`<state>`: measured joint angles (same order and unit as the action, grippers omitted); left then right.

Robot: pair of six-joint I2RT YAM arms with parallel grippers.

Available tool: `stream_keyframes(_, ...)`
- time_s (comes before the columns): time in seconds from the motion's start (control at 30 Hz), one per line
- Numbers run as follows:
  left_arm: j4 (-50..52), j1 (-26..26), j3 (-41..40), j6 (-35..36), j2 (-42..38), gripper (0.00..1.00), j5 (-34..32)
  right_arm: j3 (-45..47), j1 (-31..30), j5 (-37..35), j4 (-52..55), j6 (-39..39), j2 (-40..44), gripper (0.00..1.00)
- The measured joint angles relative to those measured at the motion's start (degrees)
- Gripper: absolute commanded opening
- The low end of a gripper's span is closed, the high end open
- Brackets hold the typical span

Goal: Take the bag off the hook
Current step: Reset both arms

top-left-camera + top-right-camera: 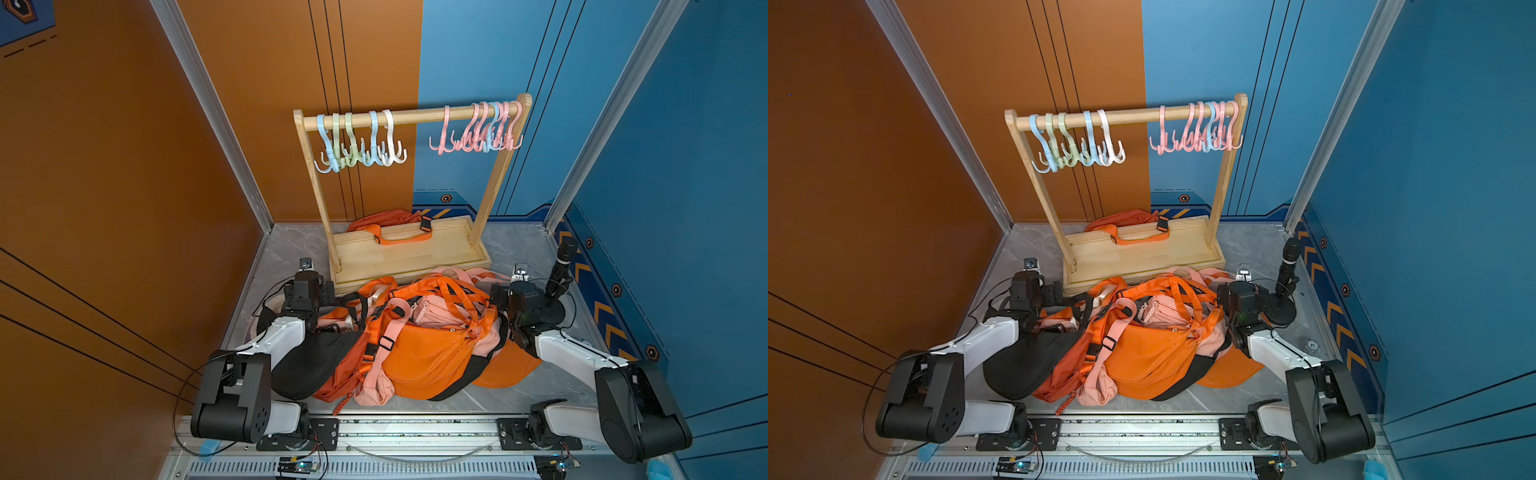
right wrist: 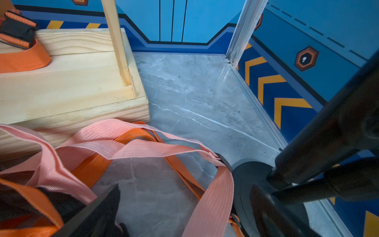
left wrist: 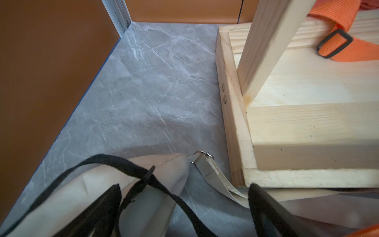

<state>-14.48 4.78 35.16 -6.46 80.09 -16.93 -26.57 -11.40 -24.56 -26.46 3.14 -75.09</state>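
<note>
Bags [image 1: 428, 357] heaped, soft nylon, woven straps [image 2: 143, 147]; left gripper [image 3: 183, 190] and right gripper [image 2: 184, 190] spread wide, holding nothing.

orange bag [image 1: 386, 217]: mostly hidden behind wooden rack base [image 1: 415, 259] | black bag [image 1: 316, 365]: partly under left arm [image 1: 282, 336] | microphone stand [image 2: 328, 139]: blurred, cut off by picture edge

A: Any txt, labels, nos. legible?
B: None. Just yellow chevrons [image 2: 291, 102] on blue wall [image 2: 338, 67], right of wooden rack [image 1: 415, 114]. Hex badges [image 2: 306, 58] by them, symbol unreadable.
</note>
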Motion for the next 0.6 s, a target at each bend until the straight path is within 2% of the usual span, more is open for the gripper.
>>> stream_keyframes(0.2,-8.3,1.1,-4.2,0.3,2.4,0.98,-2.7,6.4,0.0,-2.1,-12.5,-1.4,-3.1,1.00)
stream_keyframes(0.33,-12.4,5.6,-6.2,1.9,2.3,0.98,-7.2,12.9,-0.1,-2.5,-28.8,-2.9,-7.1,1.00)
stream_keyframes(0.43,-17.3,9.0,-9.5,3.8,0.8,0.98,-11.0,17.3,-0.2,-2.1,-39.8,-4.2,-13.2,1.00)
stream_keyframes(0.6,-26.7,10.7,-15.8,8.3,-1.9,0.98,-11.5,18.1,0.7,0.4,-48.0,-4.8,-15.8,1.00)
